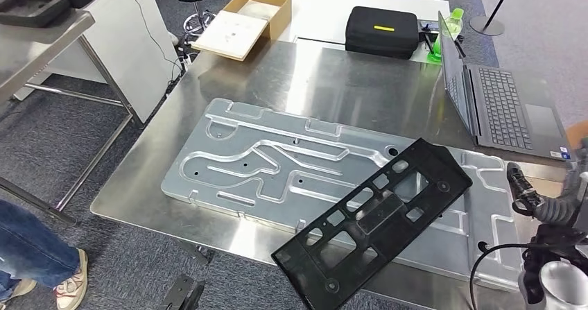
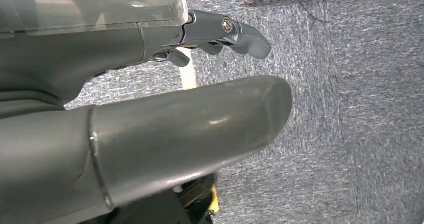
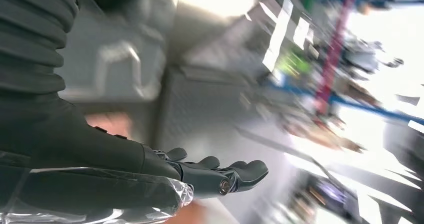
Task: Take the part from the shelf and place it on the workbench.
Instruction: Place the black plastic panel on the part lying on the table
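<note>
Part: a flat black plastic panel (image 1: 374, 223) with many rectangular cut-outs lies askew on the metal plate (image 1: 277, 161), 1 corner reaching past the plate's near edge and over the near edge of the workbench (image 1: 333, 81).
Metal plate: a large grey machined slab with grooves and small holes, flat on the workbench, its long side running across the bench; the black panel covers part of its right half.
Right hand: the right hand (image 3: 210, 171) is released, fingers stretched out and apart, nothing in them; in the head view it sits at the right end of the metal plate (image 1: 537, 202), clear of the panel.
Left hand: the left hand (image 2: 190, 98) hangs over grey carpet (image 2: 350, 108), thumb and fingers spread with nothing between them.
Cardboard box: an open shallow box (image 1: 260, 8) stands beyond the far left corner of the workbench, a pale board (image 1: 232, 36) leaning out of it; what else it holds I cannot tell.
Black case: a zipped case (image 1: 383, 29) with a yellow label sits behind the workbench's far edge, closed.
Laptop: an open laptop (image 1: 496, 105) stands at the far right of the workbench, just beyond the plate.
Open room: bare steel shows between the plate and the far edge of the workbench, and a strip along its left edge.
Floor: a person's jeans leg and shoe (image 1: 41, 261) stand left of the workbench.
</note>
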Tool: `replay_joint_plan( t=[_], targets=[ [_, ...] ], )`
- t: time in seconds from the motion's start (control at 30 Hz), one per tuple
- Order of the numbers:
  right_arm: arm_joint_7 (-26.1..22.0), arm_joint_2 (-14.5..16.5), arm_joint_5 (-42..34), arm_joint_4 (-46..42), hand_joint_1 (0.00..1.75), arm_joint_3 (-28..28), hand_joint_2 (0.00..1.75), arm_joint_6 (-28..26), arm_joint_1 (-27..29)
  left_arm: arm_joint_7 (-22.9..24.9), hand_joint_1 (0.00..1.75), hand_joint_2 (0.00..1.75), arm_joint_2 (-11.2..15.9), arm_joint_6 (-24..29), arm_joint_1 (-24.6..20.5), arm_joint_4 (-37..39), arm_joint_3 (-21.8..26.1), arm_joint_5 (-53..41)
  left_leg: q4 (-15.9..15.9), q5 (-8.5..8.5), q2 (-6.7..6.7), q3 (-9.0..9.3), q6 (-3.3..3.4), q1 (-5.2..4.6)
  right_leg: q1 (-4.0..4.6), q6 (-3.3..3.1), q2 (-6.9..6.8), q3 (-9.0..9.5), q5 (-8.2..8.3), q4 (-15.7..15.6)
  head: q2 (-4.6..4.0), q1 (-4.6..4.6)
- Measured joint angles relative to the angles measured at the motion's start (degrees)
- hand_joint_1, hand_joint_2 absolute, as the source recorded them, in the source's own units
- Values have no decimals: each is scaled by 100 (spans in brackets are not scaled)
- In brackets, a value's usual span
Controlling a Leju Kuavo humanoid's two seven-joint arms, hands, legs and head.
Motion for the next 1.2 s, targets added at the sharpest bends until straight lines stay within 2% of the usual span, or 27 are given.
replay_joint_plan(
  t=[0.03,0.1,0.17,0.23,0.3,0.37,0.4,0.43,0.47,0.5,0.53,0.57,0.6,0.63,0.7,0.77,0.83,0.87,0.9,0.93,0.97,1.0,1.03,1.07,1.13,1.2],
  targets=[
    [-293,27,251,-17,0,0,0,-142,-14,-5,0,0,6,-1,-1,0,0,-5,-381,150,-3,173,32,-13,10,7,3,3,-5,4,0,0],
    [-878,97,800,-135,0,17,0,-394,-27,-12,0,0,13,-6,-1,0,0,-18,-830,270,-6,366,76,-39,17,44,6,-13,-5,14,0,1],
    [-1445,167,1578,-411,0,106,0,-708,-14,-16,0,0,15,-14,9,0,0,-32,-897,279,-7,384,100,-48,13,104,8,-28,7,12,0,1],
    [-1925,227,2806,-823,0,316,0,-1213,-2,-14,0,0,12,-16,4,0,0,-46,-968,324,-1,421,146,-24,5,158,0,-43,-52,81,0,2],
    [-2251,297,4289,-1232,0,601,0,-1692,-17,5,0,0,8,-3,-32,1,0,-61,-1022,359,-1,450,187,4,-9,195,-8,-238,-341,539,0,5],
    [-2502,447,5579,-1549,0,863,0,-1885,-31,37,0,0,-1,13,-72,8,0,-86,-1020,363,-30,443,201,8,-38,229,-11,-584,-683,1262,0,4],
    [-2610,535,6040,-1670,0,957,0,-1905,-36,52,0,0,-8,15,-83,16,0,-99,-1013,363,-59,437,199,9,-56,243,-13,-691,-731,1482,0,4],
    [-2703,619,6414,-1777,0,1042,0,-1914,-45,64,0,0,-17,18,-92,27,0,-110,-1001,362,-95,432,195,10,-72,254,-13,-705,-674,1512,0,3],
    [-2768,683,6656,-1861,0,1108,0,-1921,-68,73,0,0,-27,18,-101,37,0,-114,-984,358,-140,429,185,14,-85,258,-2,-604,-517,1318,0,4],
    [-2813,732,6821,-1934,0,1171,0,-1926,-100,79,0,0,-39,19,-113,43,0,-118,-963,351,-186,427,171,20,-94,257,37,-415,-310,959,0,4],
    [-2839,780,6927,-1993,0,1233,0,-1929,-140,80,0,0,-49,19,-132,47,0,-120,-940,343,-232,417,144,21,-97,251,123,-218,-173,582,0,4],
    [-2854,826,6993,-2045,0,1287,0,-1931,-175,81,0,0,-58,19,-155,49,0,-121,-916,337,-278,404,113,22,-93,238,192,-66,-77,275,0,4],
    [-2860,867,7021,-2089,0,1329,0,-1932,-202,80,0,0,-64,19,-176,49,0,-122,-904,339,-320,385,77,24,-82,223,236,16,-48,102,0,3],
    [-2865,904,7009,-2124,0,1362,0,-1933,-225,78,0,0,-68,19,-189,50,0,-124,-908,349,-361,367,34,29,-64,200,247,35,-67,46,0,3],
    [-2893,975,6893,-2186,0,1394,0,-1935,-265,73,0,0,-70,19,-190,50,0,-130,-918,363,-419,344,-41,45,-56,130,147,42,-31,8,0,2],
    [-2958,1057,6733,-2245,0,1401,0,-1936,-310,67,0,0,-67,21,-188,50,0,-142,-710,222,-328,245,-89,46,-71,43,46,69,1,-54,0,-4],
    [-3050,1131,6599,-2293,0,1400,0,-1937,-334,60,0,0,-70,22,-195,50,0,-152,-90,-118,-176,-46,-114,50,-58,-13,-66,80,5,-78,0,-13],
    [-3097,1165,6539,-2307,0,1398,0,-1937,-339,57,0,0,-73,24,-194,51,0,-154,281,-282,-141,-227,-125,54,-46,-28,-123,75,0,-74,0,-15],
    [-3146,1201,6484,-2316,0,1393,0,-1937,-343,55,0,0,-75,27,-187,51,0,-155,557,-368,-120,-360,-135,57,-34,-35,-180,71,-6,-68,0,-15],
    [-3184,1237,6432,-2323,0,1385,0,-1938,-349,52,0,0,-76,32,-178,52,1,-156,641,-344,-101,-399,-139,58,-28,-37,-237,69,-15,-59,0,-16],
    [-3212,1273,6385,-2333,0,1375,0,-1938,-357,51,0,0,-75,38,-171,52,1,-157,510,-219,-72,-330,-137,58,-24,-33,-293,69,-27,-46,0,-16],
    [-3231,1305,6350,-2346,0,1364,0,-1938,-366,50,0,0,-74,45,-169,52,2,-158,182,-23,-11,-160,-126,57,-23,-23,-347,75,-43,-30,0,-16],
    [-3241,1331,6326,-2359,0,1355,0,-1938,-376,49,0,0,-74,50,-173,52,3,-160,-216,143,106,39,-110,50,-19,-8,-397,83,-62,-12,0,-16],
    [-3245,1350,6312,-2374,0,1343,0,-1938,-386,48,0,0,-73,53,-182,52,4,-161,-546,254,207,201,-82,33,-5,15,-445,87,-83,9,0,-14],
    [-3247,1369,6297,-2397,0,1321,0,-1937,-405,43,0,0,-74,54,-194,52,4,-162,-841,302,301,323,-24,0,24,63,-538,92,-107,29,0,-11],
    [-3247,1391,6267,-2408,0,1306,0,-1937,-428,38,0,0,-74,56,-185,52,5,-162,-865,326,188,311,42,-9,31,124,-615,102,-118,23,0,-11]
  ],
)
